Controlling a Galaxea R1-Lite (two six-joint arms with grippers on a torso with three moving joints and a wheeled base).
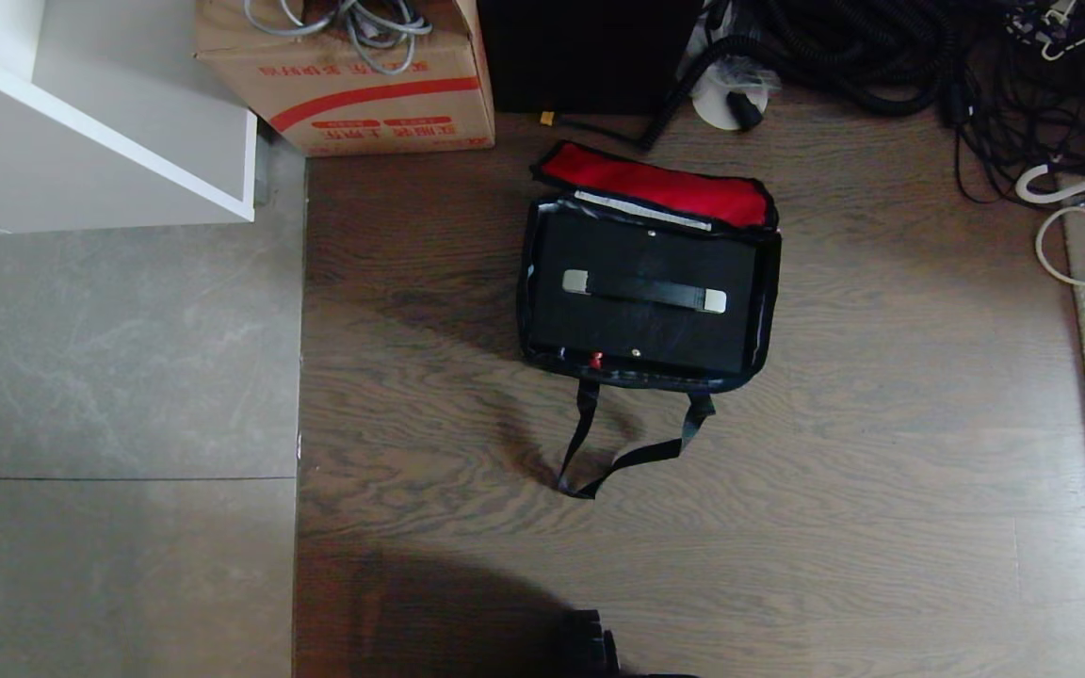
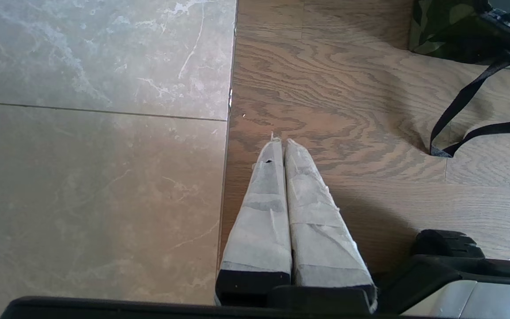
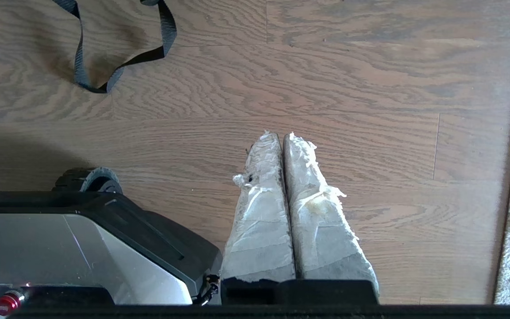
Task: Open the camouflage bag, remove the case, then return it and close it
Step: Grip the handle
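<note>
Left gripper, fingers clenched, empty, above the floor. Centre: camouflage bag on the floor, lid open, case lying inside. Right gripper, fingers likewise clenched, empty.

wood floor, camouflage bag, cardboard box

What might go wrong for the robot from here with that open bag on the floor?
The case fills the camouflage bag almost wall to wall, so lifting it by its handle might drag the bag along. The loose strap lies on the floor toward the robot and could snag a gripper.
</note>
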